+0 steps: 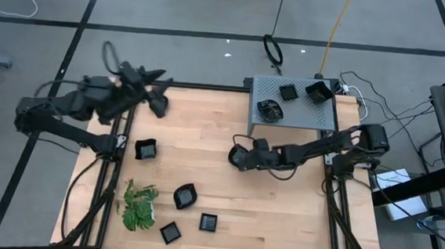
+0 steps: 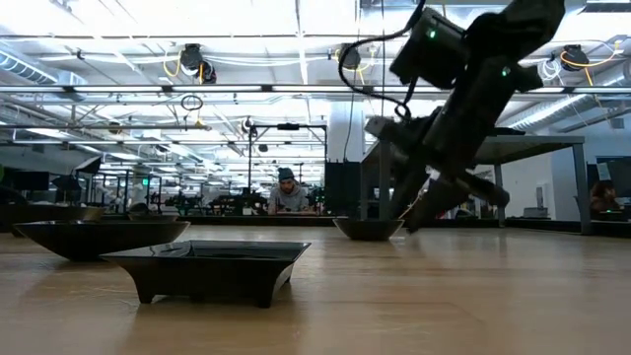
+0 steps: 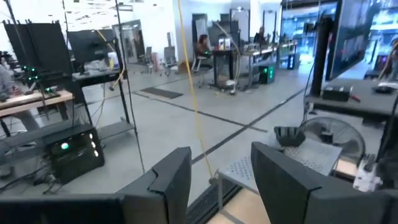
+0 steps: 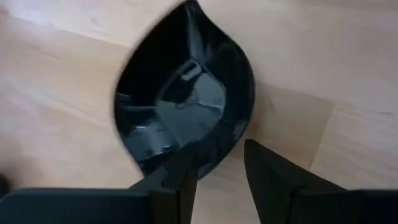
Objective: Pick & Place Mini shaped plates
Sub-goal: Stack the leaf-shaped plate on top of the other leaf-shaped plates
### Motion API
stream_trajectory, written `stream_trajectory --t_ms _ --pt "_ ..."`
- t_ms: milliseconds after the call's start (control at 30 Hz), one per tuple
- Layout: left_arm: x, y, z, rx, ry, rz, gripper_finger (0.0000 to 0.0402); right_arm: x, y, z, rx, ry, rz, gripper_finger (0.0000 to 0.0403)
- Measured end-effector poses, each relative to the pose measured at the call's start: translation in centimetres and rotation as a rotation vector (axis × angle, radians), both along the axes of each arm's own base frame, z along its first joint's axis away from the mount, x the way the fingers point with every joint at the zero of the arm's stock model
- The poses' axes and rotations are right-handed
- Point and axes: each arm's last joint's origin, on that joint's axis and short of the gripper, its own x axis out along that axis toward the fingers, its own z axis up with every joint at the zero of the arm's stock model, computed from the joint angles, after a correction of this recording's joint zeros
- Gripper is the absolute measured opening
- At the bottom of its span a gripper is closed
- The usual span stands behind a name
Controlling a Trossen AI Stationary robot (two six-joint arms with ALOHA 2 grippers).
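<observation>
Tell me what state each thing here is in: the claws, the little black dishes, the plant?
left gripper: open, empty, raised.
right gripper: open, astride rim of leaf plate.
leaf plate: upright on table.
three rack plates: set down.
five other plates: on table.
plant: on table.

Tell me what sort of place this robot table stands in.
Most likely a large open robotics lab or workshop. Exposed ceiling rails and ducts run overhead, workstations with monitors line the polished concrete floor, and a person sits at a far desk behind the wooden table.
</observation>
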Motion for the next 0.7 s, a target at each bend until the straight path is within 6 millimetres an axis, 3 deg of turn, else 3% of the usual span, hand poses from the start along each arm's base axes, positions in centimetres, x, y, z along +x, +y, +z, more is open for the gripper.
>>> stream_trajectory --t_ms 167,367,700 --pt "-2.1 -0.1 0.9 0.005 -0.07 -0.004 0.0173 0.6 0.0 -1.3 -0.018 0.0 -0.005 0.0119" --pt "-3.5 -0.1 1.5 -0.006 -0.13 -0.005 0.0173 1.2 -0.1 -1.4 -0.047 -0.059 -0.015 0.0105" --pt "-3.6 0.0 1.5 -0.014 -0.137 -0.005 0.0173 1.4 0.0 -1.2 -0.062 -0.068 0.074 0.0007"
